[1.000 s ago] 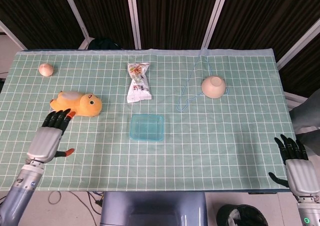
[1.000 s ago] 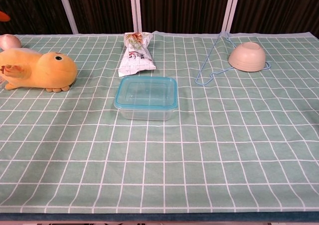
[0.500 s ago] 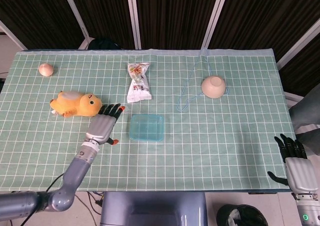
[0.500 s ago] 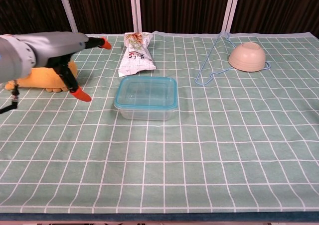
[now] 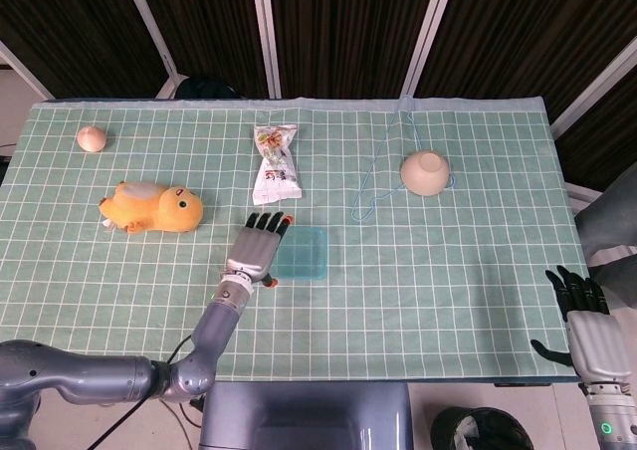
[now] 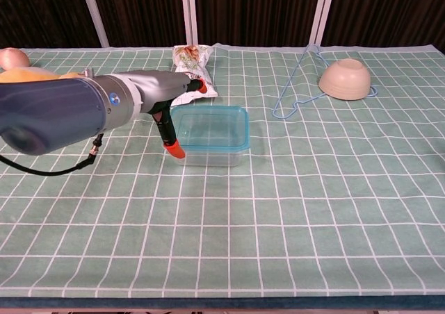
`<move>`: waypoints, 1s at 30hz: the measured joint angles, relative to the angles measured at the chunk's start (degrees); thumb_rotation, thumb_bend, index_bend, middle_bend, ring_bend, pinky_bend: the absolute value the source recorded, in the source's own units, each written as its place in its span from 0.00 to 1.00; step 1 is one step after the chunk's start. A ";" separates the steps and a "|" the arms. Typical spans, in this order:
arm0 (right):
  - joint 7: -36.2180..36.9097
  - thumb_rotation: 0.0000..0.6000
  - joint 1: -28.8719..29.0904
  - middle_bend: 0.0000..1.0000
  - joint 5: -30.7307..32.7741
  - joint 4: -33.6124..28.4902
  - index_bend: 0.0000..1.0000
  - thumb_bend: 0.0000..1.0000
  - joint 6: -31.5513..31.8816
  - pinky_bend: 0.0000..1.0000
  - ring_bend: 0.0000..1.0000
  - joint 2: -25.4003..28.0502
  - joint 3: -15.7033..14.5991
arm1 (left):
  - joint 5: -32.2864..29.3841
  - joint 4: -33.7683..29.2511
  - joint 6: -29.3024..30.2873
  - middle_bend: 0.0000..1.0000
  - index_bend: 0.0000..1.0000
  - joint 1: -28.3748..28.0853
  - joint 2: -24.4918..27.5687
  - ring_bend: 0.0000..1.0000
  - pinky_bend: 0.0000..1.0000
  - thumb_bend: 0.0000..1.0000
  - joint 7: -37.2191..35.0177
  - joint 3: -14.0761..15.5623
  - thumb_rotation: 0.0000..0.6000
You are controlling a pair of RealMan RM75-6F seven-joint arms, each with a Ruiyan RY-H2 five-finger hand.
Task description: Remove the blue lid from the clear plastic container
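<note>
Blue lid [image 6: 208, 126] seemingly still seated on container [image 6: 215, 158].

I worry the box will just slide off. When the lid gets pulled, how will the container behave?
The container looks empty and thin-walled, so it is probably light and may lift or slide with the lid unless held down. Its low, wide shape makes tipping unlikely. The cloth beneath may give some grip.
</note>
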 measured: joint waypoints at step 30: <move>-2.36 1.00 0.51 0.00 -0.37 -2.27 0.00 0.22 -0.79 0.00 0.00 0.01 -0.56 | 13.03 13.46 -13.27 0.26 0.20 -6.38 -4.91 0.29 0.41 0.07 -10.02 4.87 1.00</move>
